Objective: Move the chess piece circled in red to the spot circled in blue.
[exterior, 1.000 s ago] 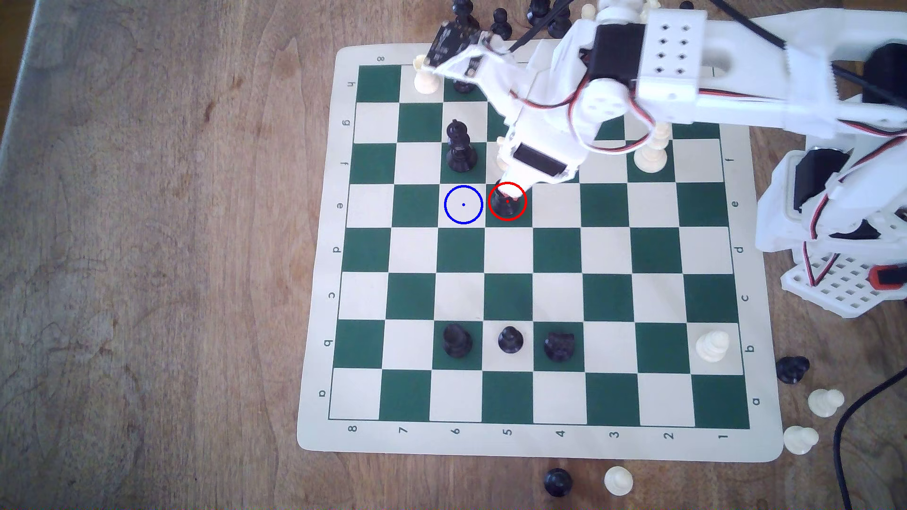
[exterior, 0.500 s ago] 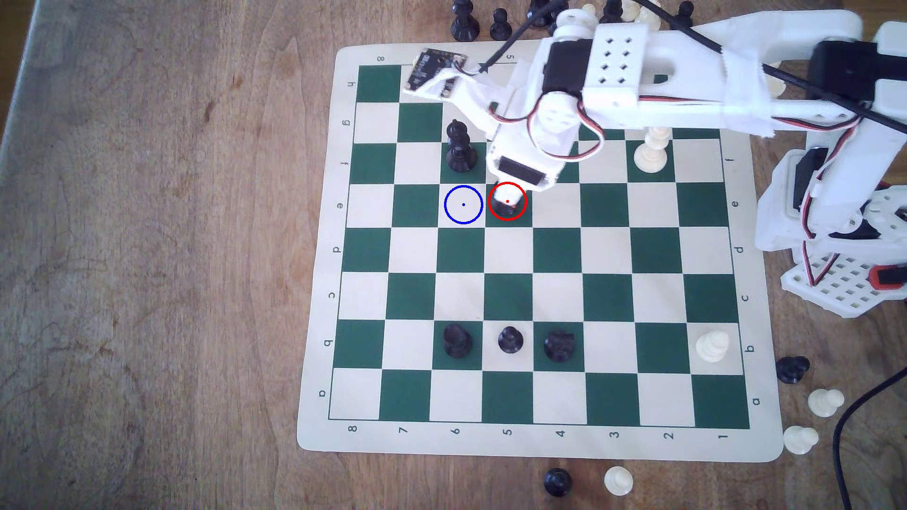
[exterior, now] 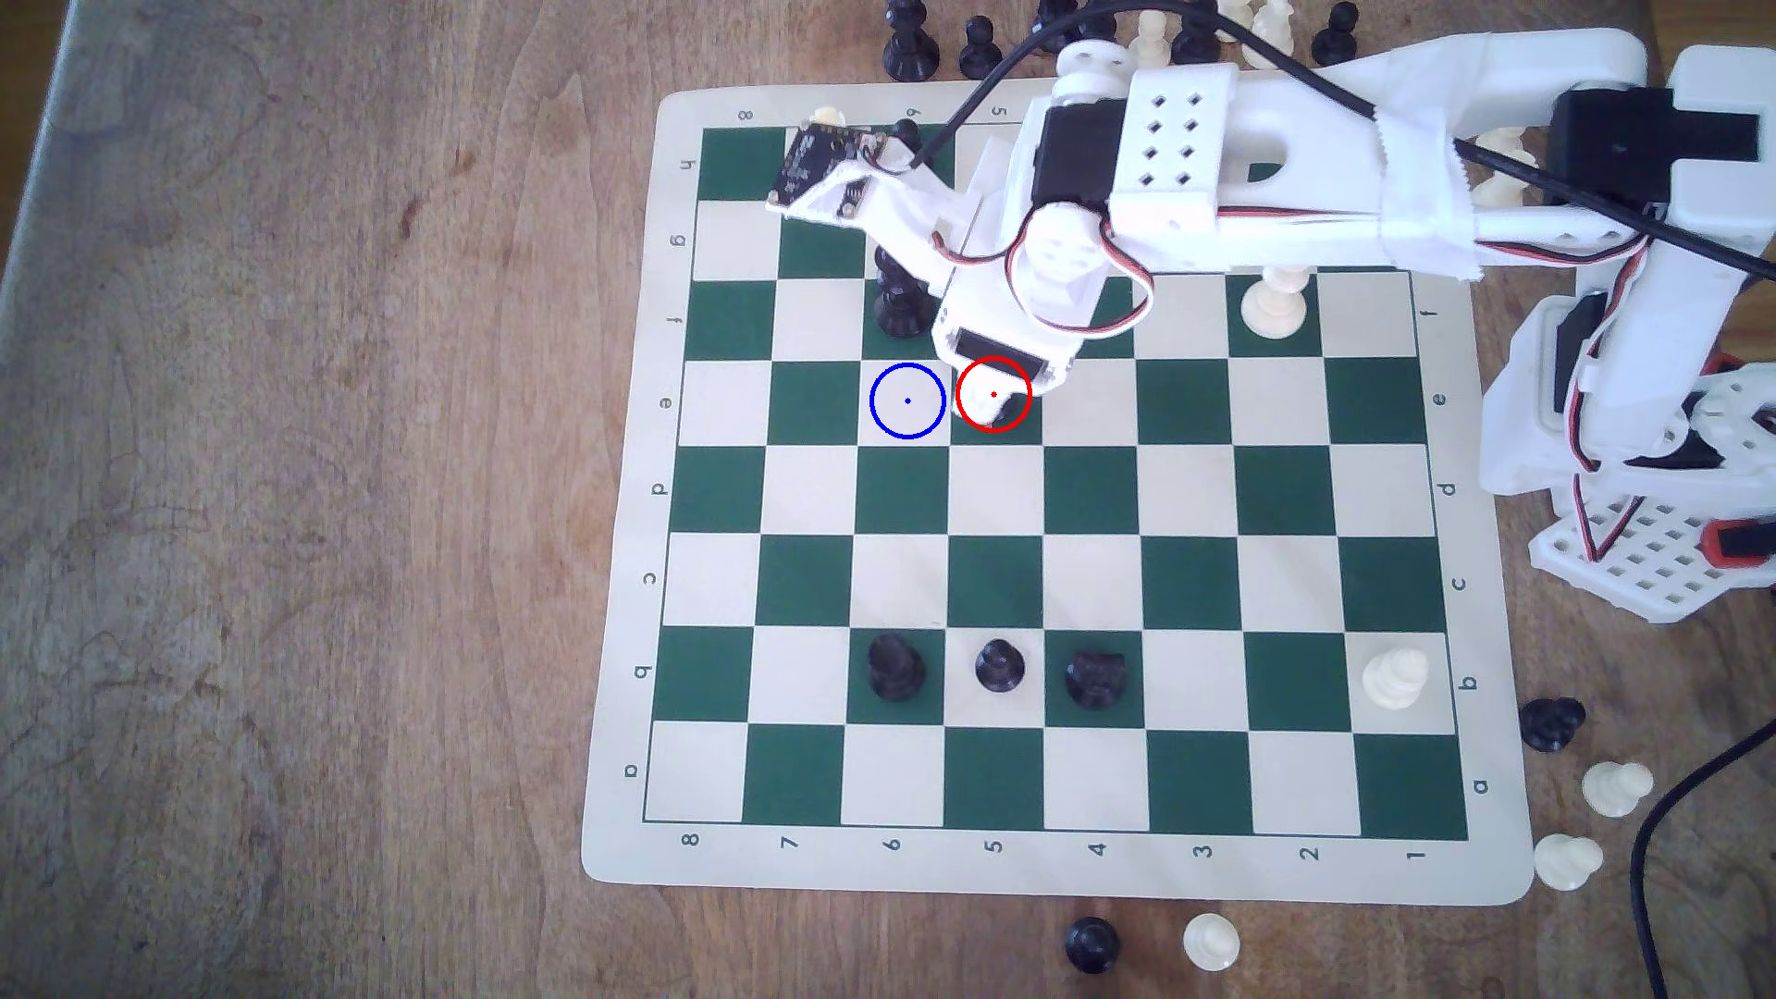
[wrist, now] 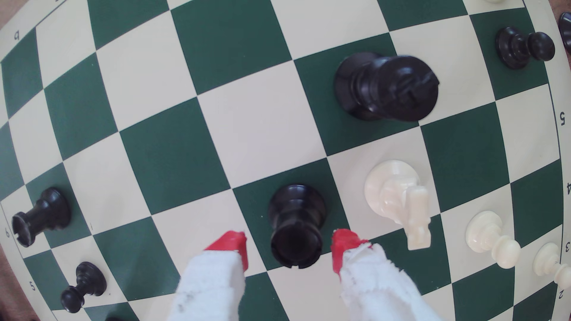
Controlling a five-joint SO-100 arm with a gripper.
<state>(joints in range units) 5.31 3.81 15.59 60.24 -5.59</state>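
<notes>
The black rook (wrist: 295, 227) stands on its green square between my red-tipped fingers (wrist: 232, 247); my gripper (wrist: 290, 248) is apart, touching neither side.

A worn brown wooden tabletop (exterior: 288, 499) fills the frame, grain and darker stains across its left half. On it, right of centre, lies a flat cream-and-green roll-up chess mat (exterior: 615, 672) with letters and numbers along its border. Directly on the wood near the lower edge stand a black round-headed pawn (exterior: 1093, 944) and a cream pawn (exterior: 1210, 939), side by side. At lower right sit a black knight (exterior: 1551, 722) and two cream pawns (exterior: 1617, 788), beside a black cable (exterior: 1658, 845). More dark and cream pieces (exterior: 908, 43) line the top edge. The white arm's gridded base (exterior: 1634, 567) stands at the right.
</notes>
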